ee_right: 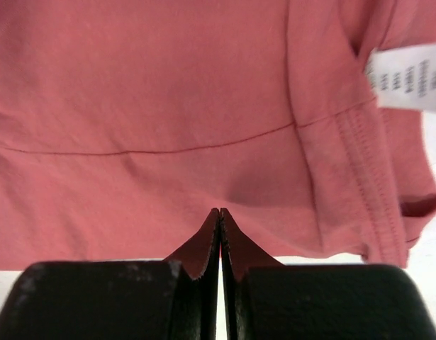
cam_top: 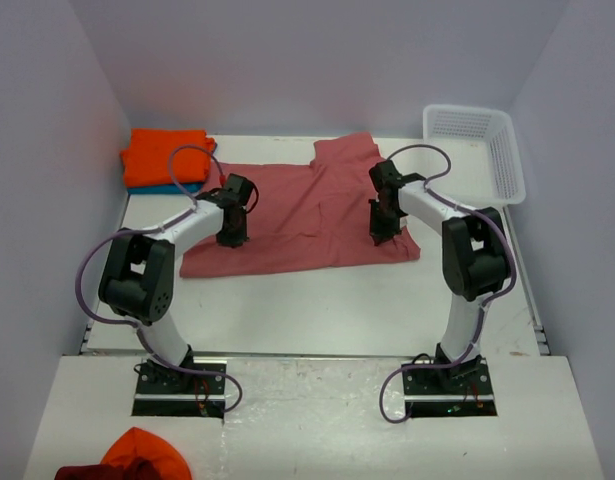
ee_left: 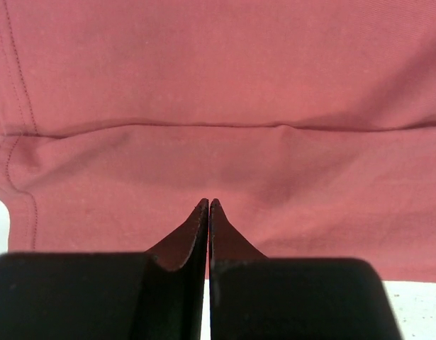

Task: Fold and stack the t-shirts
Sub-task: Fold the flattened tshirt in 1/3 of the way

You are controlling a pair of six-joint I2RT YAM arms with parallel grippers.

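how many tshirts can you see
3: a salmon-red one spread mid-table, an orange one folded at far left, a teal one beneath it. Cloth at the near-left edge may be more.

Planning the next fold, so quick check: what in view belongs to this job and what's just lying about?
Job: red shirt, spread out; orange shirt, folded atop teal shirt; left pincer and right pincer, shut and empty above the red shirt.
Lying about: basket, far right; cloth heap, near ledge, unclear whether shirts.
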